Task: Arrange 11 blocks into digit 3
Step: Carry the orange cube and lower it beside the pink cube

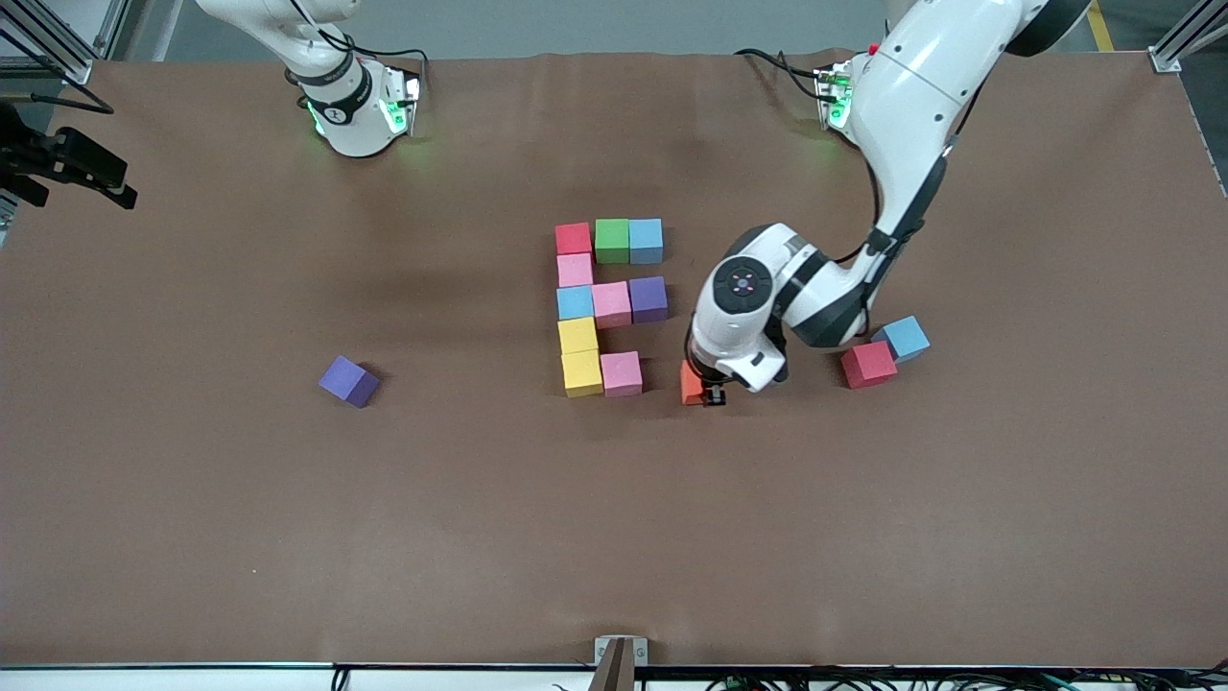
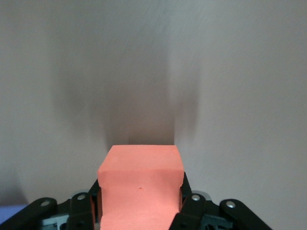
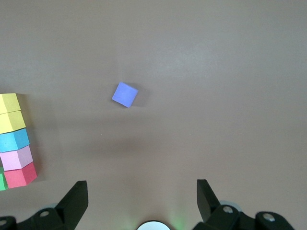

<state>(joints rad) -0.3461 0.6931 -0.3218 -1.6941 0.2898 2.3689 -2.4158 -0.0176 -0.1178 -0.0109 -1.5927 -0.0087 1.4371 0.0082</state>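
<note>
To my right on the bench (image 1: 192, 537) sits a lone purple cube (image 1: 348, 381), toward the right arm's end. Left of it, I see the unfinished digit 3 (image 1: 606, 305): ten touching cubes, its farthest arm only one pink cube (image 1: 621, 373) long. Just beside that gap, my left gripper (image 1: 705, 393) has its fingers pinched on the orange block (image 1: 691, 382). A red cube (image 1: 868, 364) and a blue cube (image 1: 906, 338) touch, near the left arm.

Left wrist: fingers (image 2: 189, 203) squeeze the orange block's (image 2: 140, 184) sides.

Right wrist: the right gripper's (image 3: 142, 197) fingers (image 3: 74, 199) gape wide, empty, waiting high above the purple cube (image 3: 124, 94).
</note>
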